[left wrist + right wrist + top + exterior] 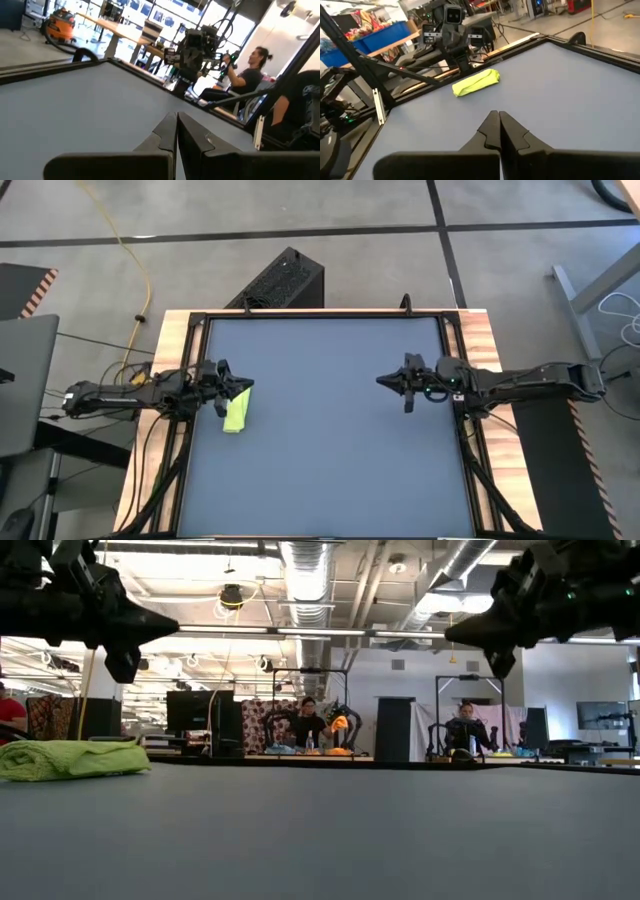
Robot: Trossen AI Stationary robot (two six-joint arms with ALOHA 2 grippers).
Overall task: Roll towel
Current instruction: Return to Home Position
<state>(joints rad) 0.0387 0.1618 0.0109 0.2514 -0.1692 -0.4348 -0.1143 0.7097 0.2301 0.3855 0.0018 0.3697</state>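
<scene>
Lime-green soft cloth towel point(236, 413) rolled into a short bundle, lying at left centre of the high view on the dark blue-grey table mat point(330, 440), long axis running nearly top to bottom of that frame. Left gripper point(245, 388) just past its upper end, fingers pressed together on nothing, raised well above it in the low view. Right gripper point(382, 381) well apart at right centre, likewise closed and empty. Rolling judged finished; straight retreat toward the left edge probably clear of the roll.
</scene>
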